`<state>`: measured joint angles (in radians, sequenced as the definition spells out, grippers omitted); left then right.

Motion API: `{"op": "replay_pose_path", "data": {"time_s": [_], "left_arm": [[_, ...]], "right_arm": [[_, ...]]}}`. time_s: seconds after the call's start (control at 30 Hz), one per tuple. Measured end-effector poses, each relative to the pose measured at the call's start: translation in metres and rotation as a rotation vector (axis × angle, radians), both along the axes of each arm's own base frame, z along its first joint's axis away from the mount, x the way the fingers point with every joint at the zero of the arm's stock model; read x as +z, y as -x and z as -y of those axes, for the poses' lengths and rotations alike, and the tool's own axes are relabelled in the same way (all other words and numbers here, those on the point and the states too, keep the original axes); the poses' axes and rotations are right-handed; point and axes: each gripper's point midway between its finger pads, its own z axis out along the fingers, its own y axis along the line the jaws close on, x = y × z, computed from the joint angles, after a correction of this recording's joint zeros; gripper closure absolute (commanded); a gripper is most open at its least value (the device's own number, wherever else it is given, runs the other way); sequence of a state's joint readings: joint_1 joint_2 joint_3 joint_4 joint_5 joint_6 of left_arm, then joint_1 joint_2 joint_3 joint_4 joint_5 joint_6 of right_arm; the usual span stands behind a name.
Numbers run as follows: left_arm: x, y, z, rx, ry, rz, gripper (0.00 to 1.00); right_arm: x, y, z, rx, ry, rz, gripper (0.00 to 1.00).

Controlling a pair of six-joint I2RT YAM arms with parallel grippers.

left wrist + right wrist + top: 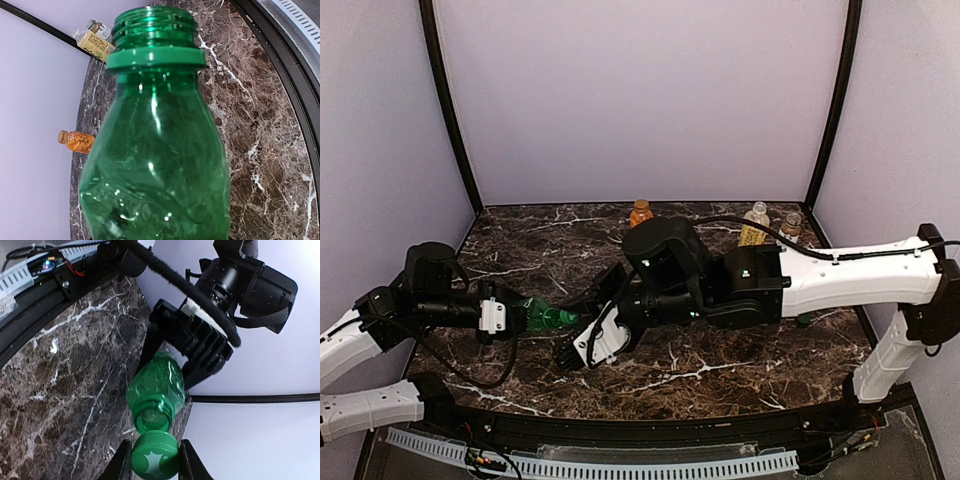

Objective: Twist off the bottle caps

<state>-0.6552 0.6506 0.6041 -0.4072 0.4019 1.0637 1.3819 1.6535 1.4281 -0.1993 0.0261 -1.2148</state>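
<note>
Showing a white star mark (149, 463), the green cap (159, 447) is pinched by the right gripper (155, 467); left gripper (170, 371) clamps the open green bottle (155, 165)

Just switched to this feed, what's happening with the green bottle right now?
The left gripper holds the green bottle on its side. The right gripper is shut on the green cap, which is off the threaded neck and sits just clear of the open mouth. The orange bottle, yellow bottle and clear bottle stand along the back wall.
</note>
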Motion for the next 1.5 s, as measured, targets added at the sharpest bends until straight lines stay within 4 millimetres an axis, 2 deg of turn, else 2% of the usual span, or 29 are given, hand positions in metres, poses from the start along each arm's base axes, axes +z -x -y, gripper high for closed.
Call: {"op": "replay_pose_path", "data": {"time_s": [0.03,0.27,0.4,0.47,0.57,0.67,0.73,0.8,0.83,0.9,1.0,1.1,1.23,1.37,1.5], "left_arm": [[-0.007,0.002,-0.005,0.012,-0.022,-0.028,0.91],[-0.022,0.012,-0.011,0.005,-0.067,-0.101,0.91],[-0.02,0.012,-0.012,0.022,-0.055,-0.109,0.91],[-0.017,0.01,-0.012,0.042,-0.038,-0.113,0.91],[-0.008,0.004,-0.012,0.083,0.004,-0.104,0.91],[0.0,-0.005,-0.012,0.134,0.055,-0.1,0.9],[0.005,-0.011,-0.013,0.176,0.092,-0.105,0.9],[0.009,-0.016,-0.015,0.213,0.123,-0.111,0.9],[0.01,-0.018,-0.015,0.227,0.136,-0.117,0.9],[0.013,-0.02,-0.017,0.248,0.161,-0.121,0.9],[0.015,-0.022,-0.019,0.267,0.183,-0.125,0.9],[0.014,-0.022,-0.02,0.276,0.193,-0.13,0.9],[0.011,-0.022,-0.021,0.284,0.193,-0.139,0.9],[0.01,-0.021,-0.022,0.285,0.194,-0.14,0.9],[0.009,-0.021,-0.022,0.284,0.195,-0.139,0.89]], "right_arm": [[0.0,-0.003,0.003,-0.002,0.017,0.032,1.0],[0.013,-0.018,0.008,-0.005,0.067,0.185,1.0],[0.021,-0.025,0.009,-0.041,0.043,0.145,1.0],[0.025,-0.039,0.012,-0.114,0.018,0.061,1.0],[0.034,-0.083,0.027,-0.318,-0.054,-0.126,1.0],[0.037,-0.142,0.058,-0.59,-0.135,-0.397,1.0],[0.03,-0.174,0.079,-0.76,-0.183,-0.571,1.0],[0.004,-0.203,0.104,-0.951,-0.199,-0.756,1.0],[-0.018,-0.213,0.114,-1.042,-0.186,-0.845,1.0],[-0.061,-0.217,0.127,-1.181,-0.137,-0.983,1.0],[-0.142,-0.199,0.151,-1.396,0.007,-1.143,1.0],[-0.197,-0.174,0.177,-1.567,0.13,-1.22,1.0],[-0.226,-0.157,0.202,-1.717,0.178,-1.248,1.0],[-0.234,-0.155,0.214,-1.781,0.156,-1.24,1.0],[-0.247,-0.145,0.238,-1.861,0.154,-1.223,1.0]]}}
